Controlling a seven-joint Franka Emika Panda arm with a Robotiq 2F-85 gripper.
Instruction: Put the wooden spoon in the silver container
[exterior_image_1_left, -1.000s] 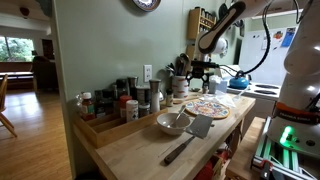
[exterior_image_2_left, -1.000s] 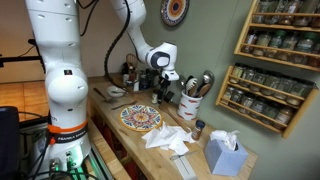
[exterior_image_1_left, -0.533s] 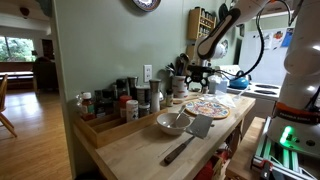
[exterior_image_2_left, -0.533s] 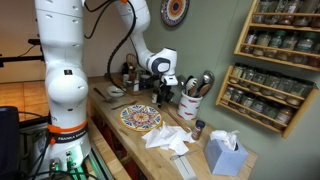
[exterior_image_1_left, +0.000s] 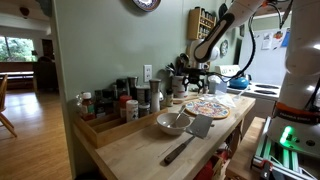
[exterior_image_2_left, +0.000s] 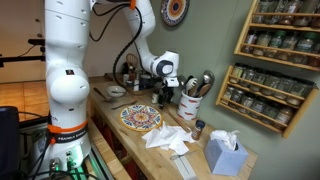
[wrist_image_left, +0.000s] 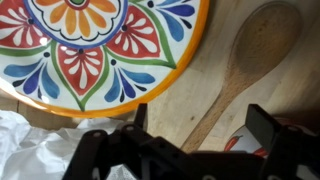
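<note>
Wooden spoon (wrist_image_left: 250, 60) under the pincer (wrist_image_left: 203, 128) — wide, empty (a little lower than before).

Painted plate (exterior_image_2_left: 140, 118) is seen lying flat on the wooden desk (exterior_image_1_left: 130, 152), with crumpled white paper (exterior_image_2_left: 166, 137) just beside it. A pale bowl (exterior_image_1_left: 172, 123) and a dark-handled spatula (exterior_image_1_left: 190, 137) are noted side by side. Spice jars (exterior_image_1_left: 120, 98) are ranged along the wall. A tissue box (exterior_image_2_left: 226, 156) is set near the desk's end.

Tan wooden spoon (wrist_image_left: 262, 48), orange-rimmed plate (wrist_image_left: 100, 60) with multicoloured floral pattern
</note>
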